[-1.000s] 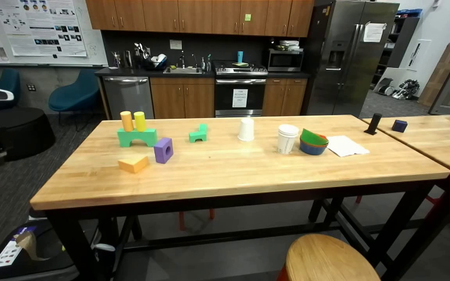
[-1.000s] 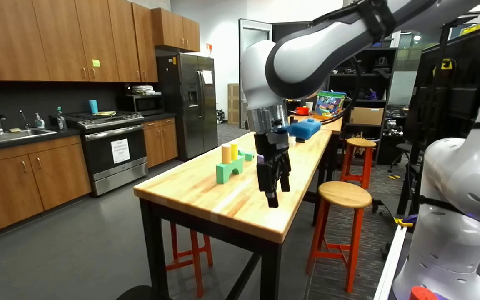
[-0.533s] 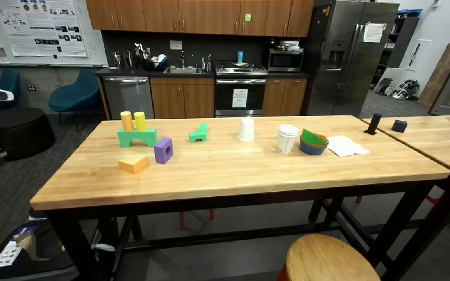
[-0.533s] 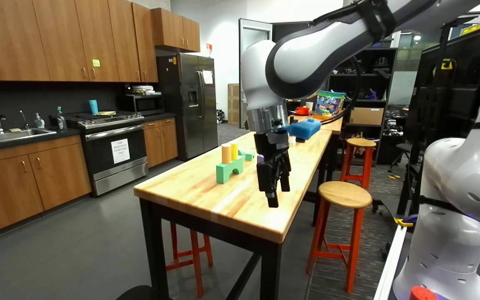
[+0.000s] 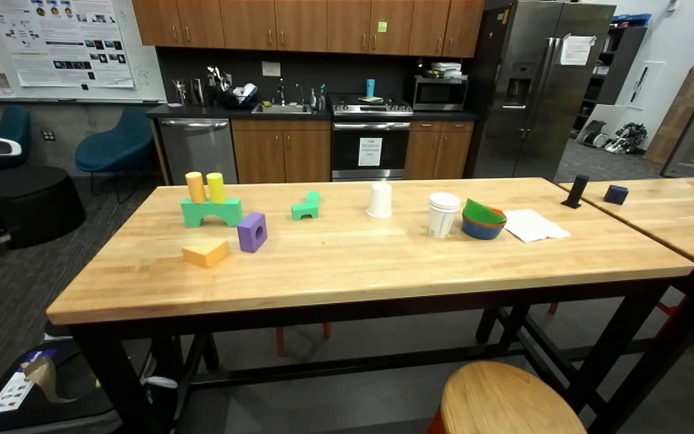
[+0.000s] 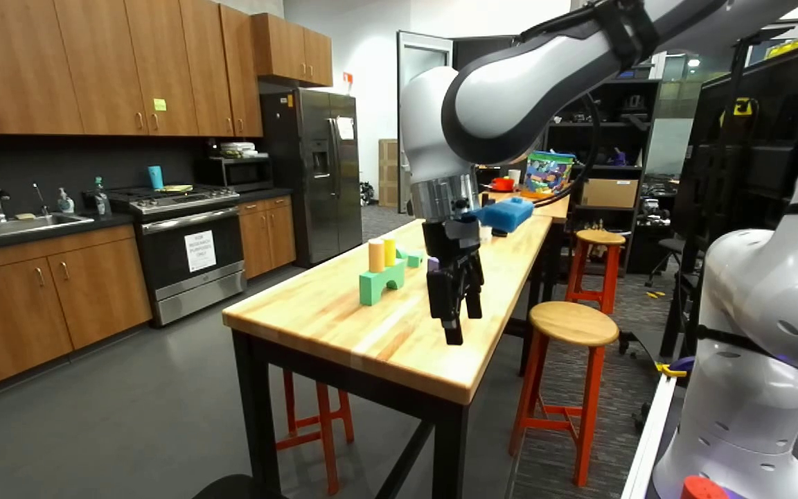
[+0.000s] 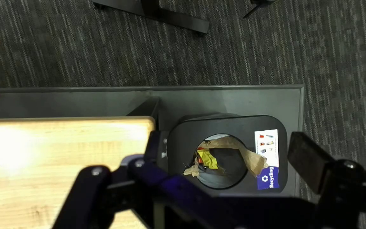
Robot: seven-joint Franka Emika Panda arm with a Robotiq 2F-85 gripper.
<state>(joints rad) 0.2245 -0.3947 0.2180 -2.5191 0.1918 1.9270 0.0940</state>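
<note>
Cabinets [image 6: 101,66] fill the upper left of an exterior view, where my gripper [image 6: 463,322] hangs at centre, jaws spread apart. Only my wrist view looks straight down on the bin [image 7: 227,125], right of centre: yellow scrap [image 7: 208,159] inside, brown paper [image 7: 255,160] over its lip. Only an exterior view shows stacked bowls [image 5: 482,229], green topmost, at centre right.

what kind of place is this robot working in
Most likely the kitchen area of a research lab: there's a stove and a sink along the wall, and the paper sign on the oven front reads "for research purposes only".
</note>
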